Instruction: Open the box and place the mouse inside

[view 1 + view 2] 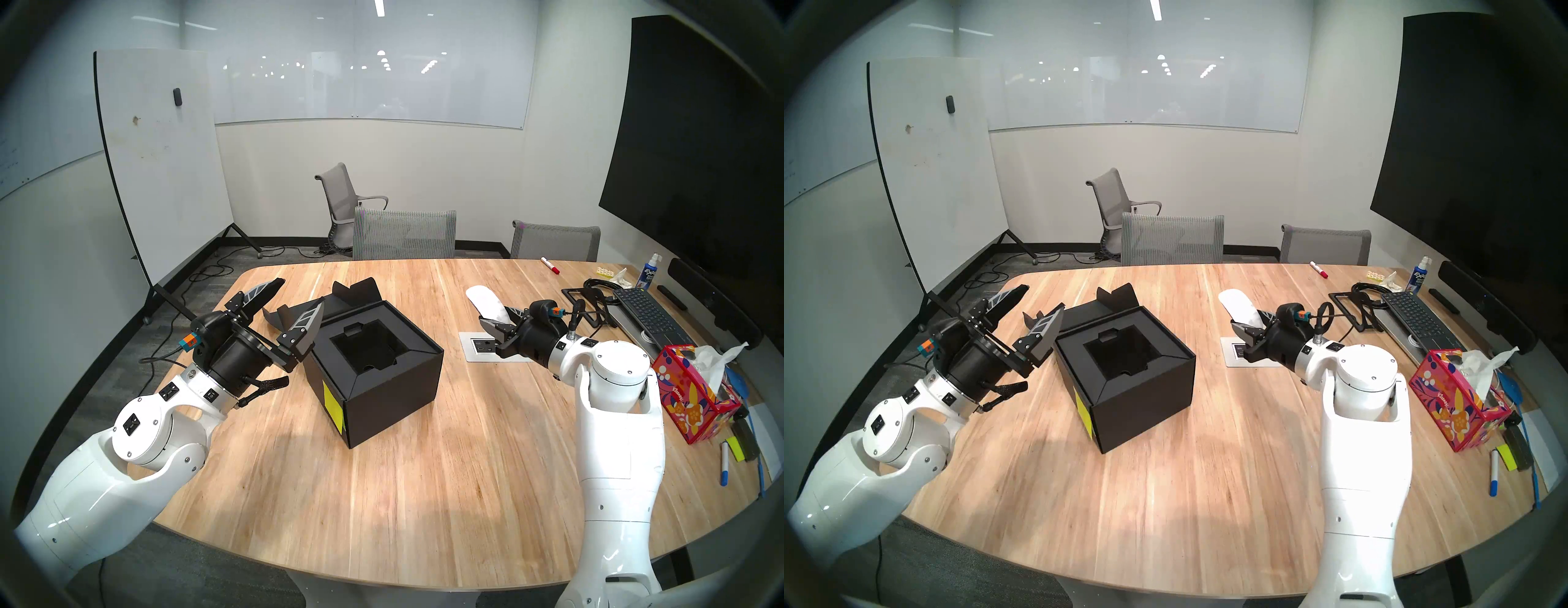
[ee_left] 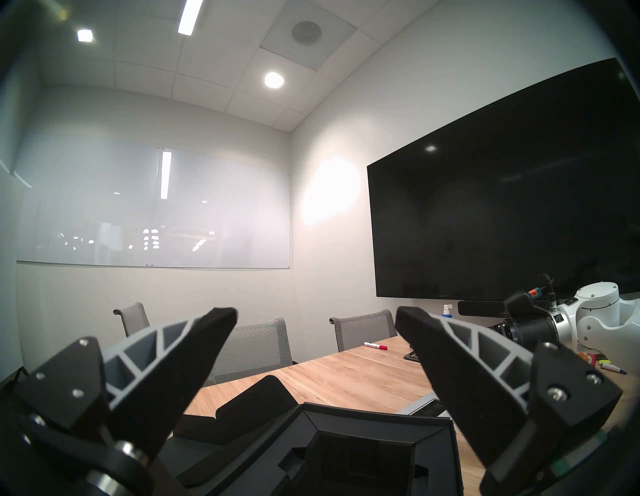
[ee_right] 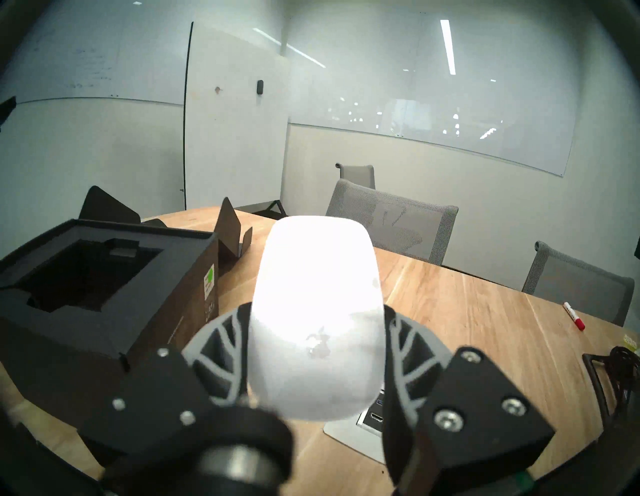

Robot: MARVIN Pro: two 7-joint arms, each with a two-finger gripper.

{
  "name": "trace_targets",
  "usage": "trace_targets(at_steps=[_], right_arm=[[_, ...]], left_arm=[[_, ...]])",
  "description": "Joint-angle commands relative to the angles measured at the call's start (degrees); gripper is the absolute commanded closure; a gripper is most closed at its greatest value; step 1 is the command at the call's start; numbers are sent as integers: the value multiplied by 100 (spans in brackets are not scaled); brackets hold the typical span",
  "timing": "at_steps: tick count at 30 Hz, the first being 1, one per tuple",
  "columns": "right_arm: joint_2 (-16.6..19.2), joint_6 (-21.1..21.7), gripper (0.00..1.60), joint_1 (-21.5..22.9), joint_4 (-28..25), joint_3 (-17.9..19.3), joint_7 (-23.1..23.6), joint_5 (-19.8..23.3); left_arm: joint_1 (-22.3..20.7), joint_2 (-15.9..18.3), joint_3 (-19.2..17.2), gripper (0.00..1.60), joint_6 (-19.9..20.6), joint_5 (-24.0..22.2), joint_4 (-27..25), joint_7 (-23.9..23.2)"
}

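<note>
The pale wood-grain tabletop (image 1: 424, 488) has a smooth, low-sheen finish with long streaks. The black cube-shaped cardboard box (image 1: 382, 395) looks matt, its dark inner insert duller still, and a neon yellow paper note (image 1: 333, 401) sticks flat on its side. The small white rounded mouse (image 3: 317, 311) is smooth glossy plastic. At 3 o'clock the pink patterned tissue box (image 1: 687, 407) is shiny printed card, with soft crumpled white tissue (image 1: 712, 361) on top.
</note>
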Motion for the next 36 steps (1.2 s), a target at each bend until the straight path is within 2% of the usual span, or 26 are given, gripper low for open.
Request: trace_targets(at_steps=[1, 9, 26, 36], right_arm=[[38, -7, 160, -50, -289, 56, 269, 192], [30, -87, 160, 59, -100, -71, 446, 155], [-286, -46, 160, 243, -59, -707, 276, -77], [-350, -63, 160, 248, -60, -964, 189, -201]], left_arm=[[-5, -14, -32, 0, -61, -6, -114, -12], [-5, -13, -31, 0, -63, -7, -114, -10], [-9, -10, -27, 0, -63, -7, -111, -8], [-8, -8, -27, 0, -66, -8, -113, -7]])
